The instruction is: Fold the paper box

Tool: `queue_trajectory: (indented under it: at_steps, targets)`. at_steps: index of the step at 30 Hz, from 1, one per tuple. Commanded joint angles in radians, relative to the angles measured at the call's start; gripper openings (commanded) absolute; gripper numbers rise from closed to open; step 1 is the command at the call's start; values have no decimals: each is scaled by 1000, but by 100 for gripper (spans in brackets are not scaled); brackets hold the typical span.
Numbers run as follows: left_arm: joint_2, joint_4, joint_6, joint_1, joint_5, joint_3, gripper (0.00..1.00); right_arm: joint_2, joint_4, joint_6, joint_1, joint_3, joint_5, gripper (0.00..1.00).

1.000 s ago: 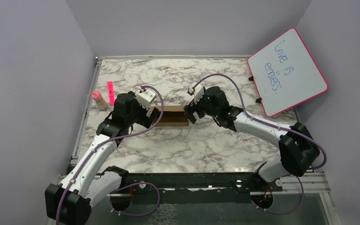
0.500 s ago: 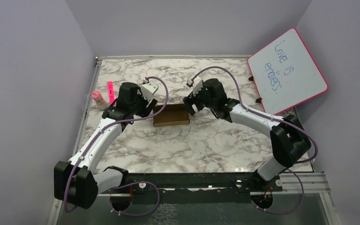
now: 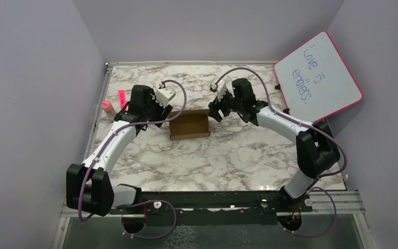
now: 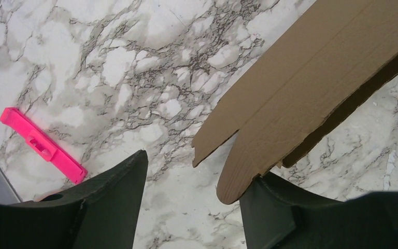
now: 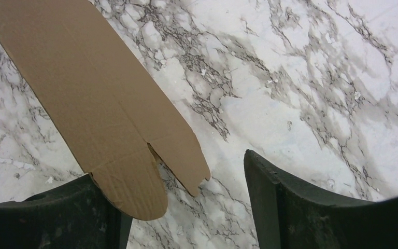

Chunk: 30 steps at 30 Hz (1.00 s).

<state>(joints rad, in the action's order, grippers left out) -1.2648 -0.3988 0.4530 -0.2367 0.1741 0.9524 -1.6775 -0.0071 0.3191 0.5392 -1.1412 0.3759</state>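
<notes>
Both arms reach forward from the near edge and bend inward, so that my left gripper (image 3: 169, 111) and my right gripper (image 3: 215, 110) face each other across the far half of the marble table (image 3: 212, 161). The paper box (image 3: 189, 125) lies between them near the table's middle, left wrist at its far-left corner, right wrist at its far-right corner. In the left wrist view my left gripper (image 4: 197, 171) is released: fingers (image 4: 111, 202) spread, bare marble in the gap, nothing pinched. A rounded tab of the paper box (image 4: 316, 67) ends right at the inner edge of one finger; contact cannot be confirmed. In the right wrist view my right gripper (image 5: 179, 171) is likewise spread and unloaded, with a rounded tab of the paper box (image 5: 83, 88) overlapping one finger. Cardboard is plain brown and unprinted, with straight creases along the panel and a slit at each end separating the rounded tab from a pointed flap. From above, its far edge and right side appear raised. A pink box cutter lies left of my left gripper; a whiteboard (image 3: 318, 78) leans at far right.
</notes>
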Motion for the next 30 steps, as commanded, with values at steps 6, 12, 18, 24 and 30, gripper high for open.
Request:
queue_trajectory:
  at_steps: [6, 12, 18, 24, 30]
  targets:
    - [-55, 0, 16, 45, 88, 46, 51, -13, -37, 101, -39, -21, 106, 66]
    - [-91, -2, 11, 64, 139, 57, 49, -25, -19, 110, -40, -29, 163, 59]
    - [-107, -5, 5, 88, 177, 63, 43, -49, -20, 121, -41, -46, 196, 55]
    - [-122, -5, 4, 97, 220, 67, 32, -68, -31, 127, -41, -60, 207, 42]
    - [-140, -17, 0, 101, 245, 74, 25, -53, -43, 137, -41, -58, 193, 28]
